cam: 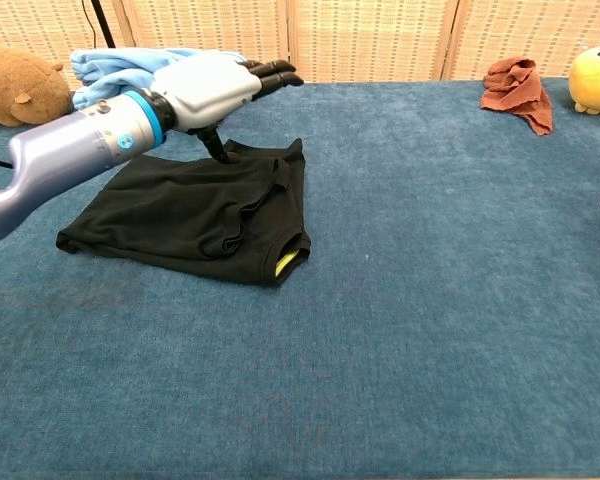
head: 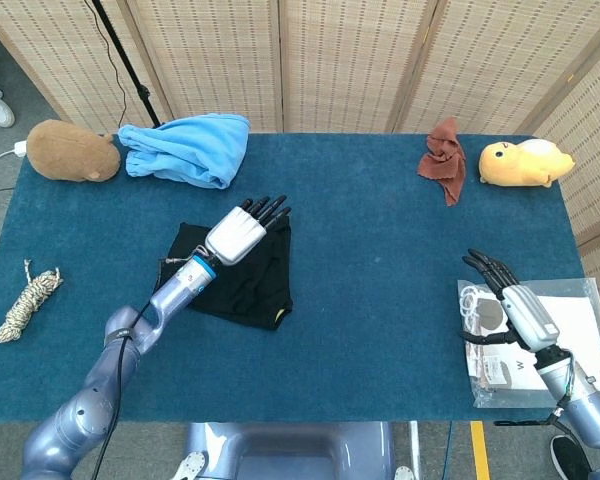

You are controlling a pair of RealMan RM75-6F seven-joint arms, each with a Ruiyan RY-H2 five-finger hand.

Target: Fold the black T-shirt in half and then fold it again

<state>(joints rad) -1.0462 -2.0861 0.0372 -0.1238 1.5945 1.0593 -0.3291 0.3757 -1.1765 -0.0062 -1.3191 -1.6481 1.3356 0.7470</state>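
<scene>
Black cotton T-shirt [cam: 195, 215] lies folded on the blue table [cam: 430, 300], left-centre, top layer rumpled. Left hand [head: 242, 229] hovers over its far edge, fingers spread, holding nothing. Right hand [head: 515, 300] idle, fingers apart. Best: flatten ridge, align edges.
</scene>
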